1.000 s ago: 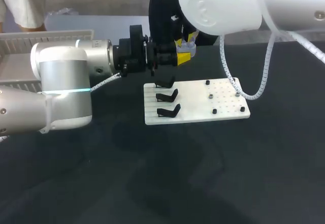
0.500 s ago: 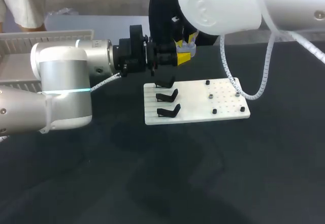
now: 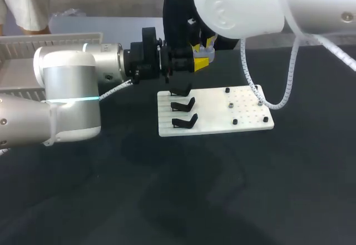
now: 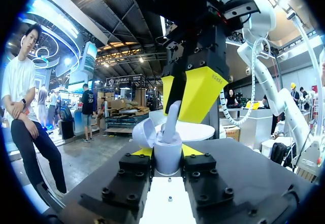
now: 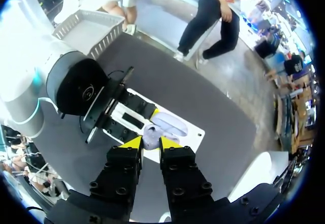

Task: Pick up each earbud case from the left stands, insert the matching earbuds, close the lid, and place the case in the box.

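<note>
Left claw (image 4: 167, 152) clamps the open earbud case (image 4: 167, 162), right claw (image 5: 150, 144) pinches an earbud (image 4: 171, 120); slight misalignment could jam or drop it.

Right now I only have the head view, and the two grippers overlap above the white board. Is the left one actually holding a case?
Observer: Yes. In the left wrist view the left gripper is shut on a white case, with one yellow tip on either side of it.
Operator: Is its lid open?
Observer: Open. The lid tilts off to one side of the case.
Operator: And the right gripper?
Observer: The right gripper pinches an earbud, and the earbud's lower end is at the case's opening.
</note>
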You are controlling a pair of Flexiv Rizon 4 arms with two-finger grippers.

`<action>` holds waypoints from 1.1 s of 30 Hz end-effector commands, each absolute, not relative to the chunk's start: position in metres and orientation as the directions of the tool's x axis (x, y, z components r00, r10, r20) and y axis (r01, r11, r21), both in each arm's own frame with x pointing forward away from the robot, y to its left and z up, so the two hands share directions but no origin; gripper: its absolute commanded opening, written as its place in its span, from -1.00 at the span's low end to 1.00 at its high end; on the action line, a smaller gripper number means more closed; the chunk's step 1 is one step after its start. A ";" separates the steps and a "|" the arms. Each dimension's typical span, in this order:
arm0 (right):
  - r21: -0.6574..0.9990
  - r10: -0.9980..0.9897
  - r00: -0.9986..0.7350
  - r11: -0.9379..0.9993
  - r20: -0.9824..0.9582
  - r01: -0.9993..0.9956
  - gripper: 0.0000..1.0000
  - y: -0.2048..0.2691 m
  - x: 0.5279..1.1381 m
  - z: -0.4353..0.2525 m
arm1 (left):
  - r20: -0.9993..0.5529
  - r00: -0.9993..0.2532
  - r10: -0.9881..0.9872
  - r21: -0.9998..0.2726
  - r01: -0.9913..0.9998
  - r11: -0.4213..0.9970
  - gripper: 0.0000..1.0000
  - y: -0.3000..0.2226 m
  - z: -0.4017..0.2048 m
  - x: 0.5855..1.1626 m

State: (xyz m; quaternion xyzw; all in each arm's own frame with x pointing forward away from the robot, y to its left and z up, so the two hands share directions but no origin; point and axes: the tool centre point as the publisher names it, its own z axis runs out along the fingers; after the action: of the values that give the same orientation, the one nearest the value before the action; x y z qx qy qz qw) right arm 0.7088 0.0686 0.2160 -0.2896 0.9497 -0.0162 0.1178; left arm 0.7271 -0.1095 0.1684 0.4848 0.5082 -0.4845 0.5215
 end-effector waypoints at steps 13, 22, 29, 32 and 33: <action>-0.099 -0.552 -0.808 0.833 -0.206 -0.544 -1.00 0.070 0.714 0.215 | -1.000 0.018 -0.016 0.017 0.998 0.068 -1.00 -0.110 0.168 0.725; -0.106 -0.559 -0.806 0.829 -0.193 -0.549 -1.00 0.070 0.714 0.212 | -1.000 0.018 -0.016 0.017 0.998 0.068 -1.00 -0.110 0.168 0.725; -0.112 -0.570 -0.802 0.821 -0.180 -0.559 -1.00 0.070 0.715 0.209 | -1.000 0.018 -0.016 0.017 0.998 0.068 -1.00 -0.110 0.168 0.725; -0.113 -0.574 -0.800 0.819 -0.173 -0.563 -1.00 0.070 0.716 0.207 | -1.000 0.018 -0.016 0.017 0.998 0.068 -1.00 -0.110 0.168 0.725; -0.113 -0.575 -0.800 0.818 -0.172 -0.563 -1.00 0.070 0.716 0.207 | -1.000 0.018 -0.016 0.017 0.998 0.068 -1.00 -0.110 0.168 0.725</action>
State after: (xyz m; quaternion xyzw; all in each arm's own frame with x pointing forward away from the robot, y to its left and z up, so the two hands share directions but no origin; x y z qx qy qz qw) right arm 0.7120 0.0673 0.2082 -0.2996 0.9480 -0.0276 0.1043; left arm 0.7270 -0.1092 0.1675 0.4849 0.5086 -0.4843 0.5212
